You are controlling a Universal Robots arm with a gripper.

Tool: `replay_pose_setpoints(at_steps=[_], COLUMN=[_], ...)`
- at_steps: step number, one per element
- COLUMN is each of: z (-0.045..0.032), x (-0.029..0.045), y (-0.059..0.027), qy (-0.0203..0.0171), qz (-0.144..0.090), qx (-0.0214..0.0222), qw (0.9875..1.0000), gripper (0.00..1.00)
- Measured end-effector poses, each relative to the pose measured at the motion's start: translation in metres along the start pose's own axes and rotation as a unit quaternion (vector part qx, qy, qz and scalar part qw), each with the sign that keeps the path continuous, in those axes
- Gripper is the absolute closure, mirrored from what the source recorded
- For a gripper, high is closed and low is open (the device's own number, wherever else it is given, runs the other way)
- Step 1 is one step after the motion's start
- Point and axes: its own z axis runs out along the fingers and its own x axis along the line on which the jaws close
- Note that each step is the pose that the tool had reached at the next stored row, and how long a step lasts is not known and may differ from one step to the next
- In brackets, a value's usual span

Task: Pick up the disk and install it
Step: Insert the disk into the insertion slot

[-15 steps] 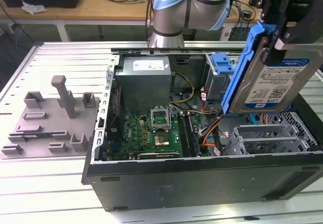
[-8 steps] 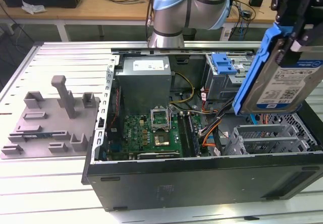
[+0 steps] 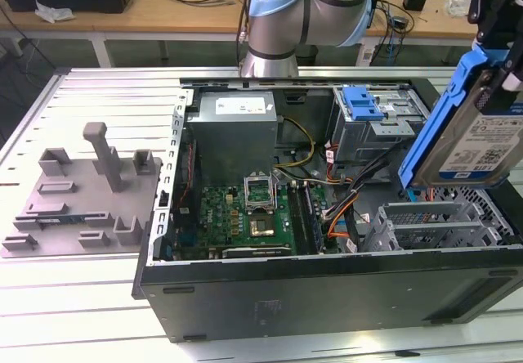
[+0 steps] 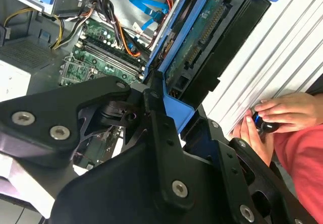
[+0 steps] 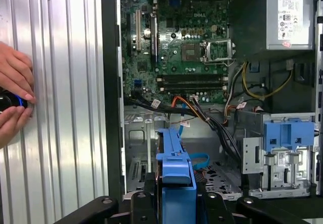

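I see the disk lifted above the open computer case, on the exterior view's right. It is steeply tilted, a flat silver slab with a white-and-blue label and a blue plastic bracket around its edges. In the second wrist view its underside shows a green circuit board and a row of connector pins.

My end effector is clamped on the disk, with black angular fingers pressed on either side of the blue bracket.

Below, inside the black steel case, lie a green motherboard, a grey boxy power supply, a grey metal cage with a blue latch, and bundled cables.

The case rests on a ribbed aluminium desk. A grey moulded fixture sits on the exterior view's left.

A person's hands cup a small dark object on the desk beside the case.
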Motion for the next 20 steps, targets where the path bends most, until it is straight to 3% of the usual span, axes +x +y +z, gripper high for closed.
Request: replay_pose_setpoints(at_steps=[10, 12, 15, 20], z=[0.0044, 0.0045, 0.0057, 0.0072], x=[0.0005, 0.0004, 0.0002, -0.0009], y=[0.0001, 0.0001, 0.0002, 0.0005], qy=[0.0011, 0.0033, 0.0104, 0.0113], qz=[0.012, 0.012, 0.012, 0.012], qx=[0.0018, 0.0019, 0.0022, 0.0022], qw=[0.9999, 0.9999, 0.9999, 0.9999], gripper=[0.63, 0.63, 0.63, 0.63])
